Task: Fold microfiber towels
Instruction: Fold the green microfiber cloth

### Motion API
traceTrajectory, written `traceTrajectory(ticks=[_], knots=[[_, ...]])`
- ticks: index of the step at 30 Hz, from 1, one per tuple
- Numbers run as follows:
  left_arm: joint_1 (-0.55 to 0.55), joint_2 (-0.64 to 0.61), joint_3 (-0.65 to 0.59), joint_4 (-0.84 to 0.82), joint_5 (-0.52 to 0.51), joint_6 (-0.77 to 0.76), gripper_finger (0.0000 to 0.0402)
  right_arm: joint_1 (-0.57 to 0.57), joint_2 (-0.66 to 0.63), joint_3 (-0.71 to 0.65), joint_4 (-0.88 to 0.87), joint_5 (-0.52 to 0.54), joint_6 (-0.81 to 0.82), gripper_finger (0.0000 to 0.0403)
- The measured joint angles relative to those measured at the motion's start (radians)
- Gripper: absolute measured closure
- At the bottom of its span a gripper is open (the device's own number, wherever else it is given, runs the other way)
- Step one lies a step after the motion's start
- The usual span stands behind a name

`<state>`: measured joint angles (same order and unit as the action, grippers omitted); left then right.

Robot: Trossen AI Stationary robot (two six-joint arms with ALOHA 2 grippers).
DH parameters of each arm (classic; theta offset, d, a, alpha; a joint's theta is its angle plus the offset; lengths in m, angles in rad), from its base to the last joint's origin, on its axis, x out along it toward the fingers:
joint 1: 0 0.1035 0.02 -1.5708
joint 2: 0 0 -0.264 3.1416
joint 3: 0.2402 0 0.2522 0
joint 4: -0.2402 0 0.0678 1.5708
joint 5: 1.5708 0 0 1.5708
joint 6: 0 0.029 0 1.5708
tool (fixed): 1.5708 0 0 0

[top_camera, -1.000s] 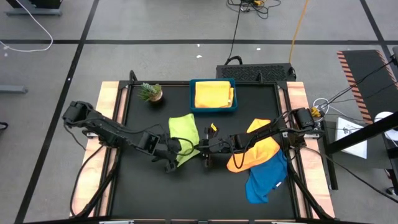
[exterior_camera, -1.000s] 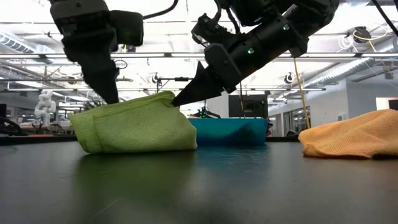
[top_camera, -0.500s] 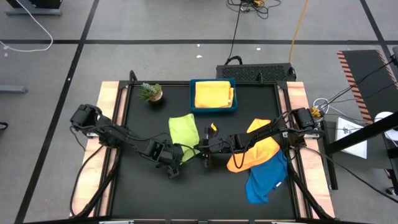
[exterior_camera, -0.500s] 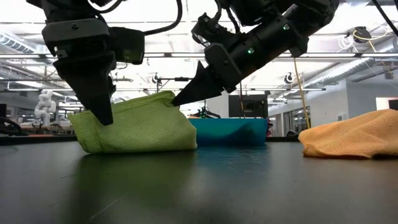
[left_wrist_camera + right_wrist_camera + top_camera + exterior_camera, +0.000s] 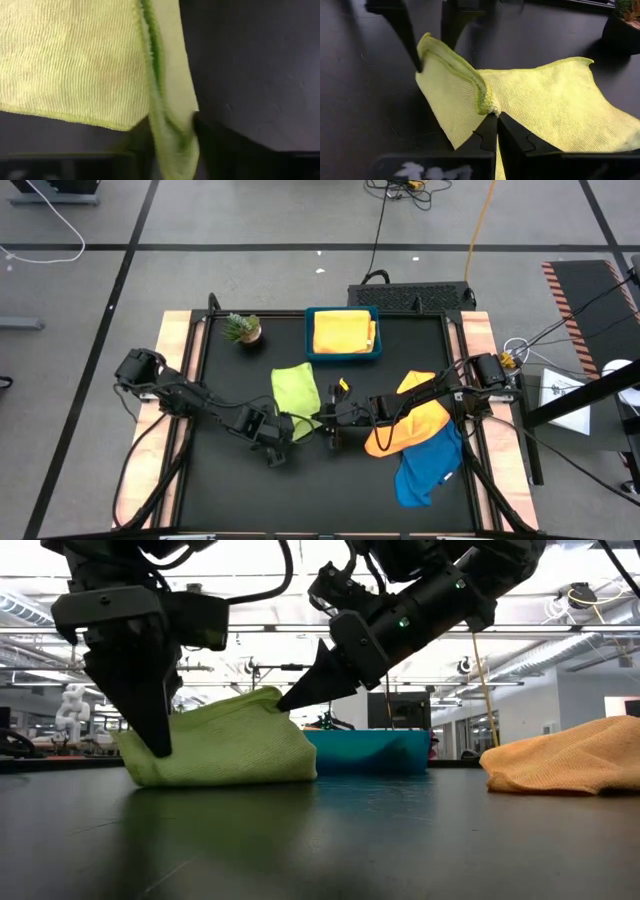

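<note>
Black tabletop under bright ceiling lights. Soft lime-green microfiber towel [image 5: 296,394] mid-table, long axis running front to back. Right gripper [image 5: 495,118] pinched shut on one near corner; left gripper [image 5: 152,740] at the other, straddling its edge, half-closed, grip uncertain. Corner ridge plain in both wrist views.

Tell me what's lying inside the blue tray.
The blue tray holds a folded yellow towel that fills most of it, seen from above. Whether anything lies underneath that towel is hidden. At table height only the tray's wall shows.
</note>
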<state>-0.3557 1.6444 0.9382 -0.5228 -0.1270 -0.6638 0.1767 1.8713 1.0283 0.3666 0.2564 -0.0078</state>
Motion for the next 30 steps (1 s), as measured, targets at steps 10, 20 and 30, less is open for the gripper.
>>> traceTrajectory(ticks=[10,20,30], knots=[[-0.023,-0.031,0.038,-0.026,0.204,0.092,0.0392,0.114,-0.007,0.000,-0.018,-0.002,-0.003,0.0403],[-0.154,-0.045,0.227,-0.143,0.267,0.219,0.0397,0.279,-0.078,0.001,0.003,-0.096,0.049,0.0403],[-0.145,-0.045,0.327,-0.386,0.074,0.394,0.0396,0.219,-0.107,0.001,-0.023,0.003,0.104,0.0403]])
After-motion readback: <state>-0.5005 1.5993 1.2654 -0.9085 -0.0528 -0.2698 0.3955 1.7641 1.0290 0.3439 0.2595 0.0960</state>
